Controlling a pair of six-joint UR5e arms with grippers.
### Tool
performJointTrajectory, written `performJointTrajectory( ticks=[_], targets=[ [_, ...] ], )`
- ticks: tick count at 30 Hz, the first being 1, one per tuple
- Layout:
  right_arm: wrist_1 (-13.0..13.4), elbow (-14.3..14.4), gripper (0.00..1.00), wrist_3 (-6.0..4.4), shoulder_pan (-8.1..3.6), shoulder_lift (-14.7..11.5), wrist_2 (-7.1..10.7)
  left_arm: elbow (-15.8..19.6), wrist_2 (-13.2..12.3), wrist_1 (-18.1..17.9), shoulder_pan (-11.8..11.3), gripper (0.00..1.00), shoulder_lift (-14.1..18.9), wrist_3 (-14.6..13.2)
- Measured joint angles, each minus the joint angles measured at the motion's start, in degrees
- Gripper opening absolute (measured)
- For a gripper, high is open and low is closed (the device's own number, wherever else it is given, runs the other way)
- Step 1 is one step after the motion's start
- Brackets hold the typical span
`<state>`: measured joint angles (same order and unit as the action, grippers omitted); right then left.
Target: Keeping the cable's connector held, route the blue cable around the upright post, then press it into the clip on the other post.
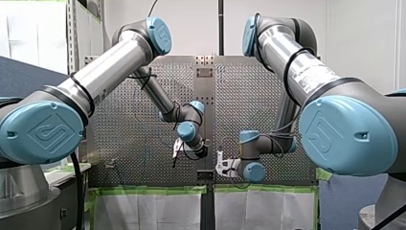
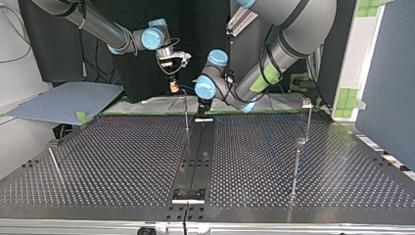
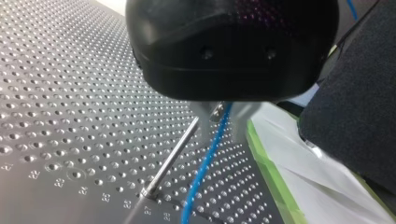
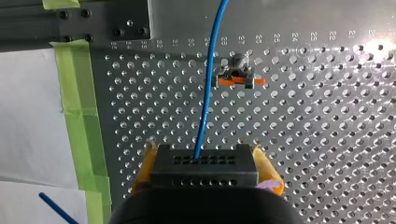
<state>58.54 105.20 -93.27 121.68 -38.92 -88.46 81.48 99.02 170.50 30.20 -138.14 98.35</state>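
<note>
Fingers (image 4: 267, 171) of my right gripper (image 4: 204, 161) clamp the dark block connector (image 4: 204, 167) of the thin blue cable (image 4: 205, 107), which passes beside the post with an orange clip (image 4: 236, 77). My left gripper (image 3: 224, 119) pinches that cable just beside a slim upright metal post (image 3: 173, 156) on the perforated metal worktop (image 3: 70, 93).

Silver tubes, black joint bands and pale blue round caps (image 1: 45, 132) embossed with a square logo make up our left arm (image 1: 110, 62) and our right arm (image 1: 297, 67), the latter's tube lettered, black cables (image 1: 143, 75) alongside. A rounded black housing tops our left gripper (image 3: 224, 123); yellow-orange pads (image 4: 268, 170) flank our right gripper (image 4: 205, 163).
</note>
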Motion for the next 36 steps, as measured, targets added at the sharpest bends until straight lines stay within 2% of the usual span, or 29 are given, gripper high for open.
performJointTrajectory(
  ticks=[7, 11, 17, 24, 26, 30, 36],
  targets=[
    [0.00, 0.01, 0.00, 0.00, -0.30, 0.00, -0.11, 0.03, 0.53, -0.08, 0.34, 0.00, -0.18, -0.03],
    [-0.01, 0.02, 0.00, 0.00, -0.45, 0.00, -0.14, 0.03, 0.62, -0.59, 0.55, 0.00, -1.78, -0.47],
    [0.00, 0.01, 0.00, 0.00, -0.87, 0.00, -0.14, 0.04, -0.12, -3.56, 0.91, 0.00, -4.35, -0.61],
    [0.88, -0.02, 0.00, 0.17, -2.18, 0.03, 0.15, 0.05, -0.36, -7.65, 0.86, 0.00, -4.68, 1.70],
    [1.36, -0.03, 0.00, 0.14, -2.60, 0.11, 0.47, 0.05, -0.35, -8.17, 0.76, 0.00, -4.69, 2.07],
    [2.68, -0.35, 0.00, -0.23, -3.43, 0.88, 2.36, 0.05, 0.08, -9.21, 0.61, 0.00, -4.70, 2.46],
    [2.75, -0.92, 0.00, -0.55, -4.48, 1.41, 3.79, 0.05, 0.74, -9.70, 0.63, 0.00, -4.71, 2.44]
  ],
)
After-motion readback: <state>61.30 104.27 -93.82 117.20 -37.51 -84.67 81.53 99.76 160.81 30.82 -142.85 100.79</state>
